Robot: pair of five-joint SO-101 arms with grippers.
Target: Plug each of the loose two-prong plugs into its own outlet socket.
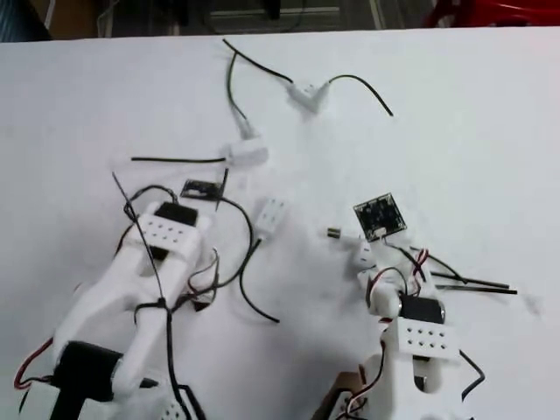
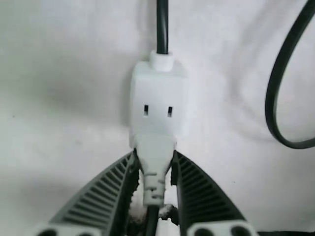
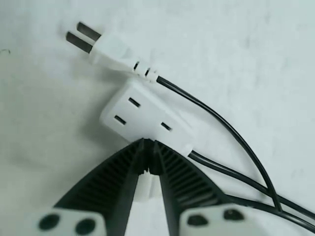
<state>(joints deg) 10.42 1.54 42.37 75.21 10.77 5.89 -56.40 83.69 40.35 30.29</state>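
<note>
Squarely ahead, the left tool (image 2: pixel 153 160) pinches a plug (image 2: pixel 153 183) aimed into its socket (image 2: pixel 158 96); the right tool (image 3: pixel 149 146) is pressed together.

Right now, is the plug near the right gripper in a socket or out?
Out: the plug lies beside the socket block, both prongs bare.

Bright, even light falls from overhead on the white worktop (image 1: pixel 490 131), which is close to washed out in the high view, so white parts barely separate from it. Shadows are soft and pale: a grey band beside the outlet socket (image 2: pixel 158 105), a fainter one along the second outlet socket (image 3: pixel 147 120). The ribbed fingers (image 2: pixel 110 189) gripping the plug (image 2: pixel 153 172) read matte and dark.
</note>
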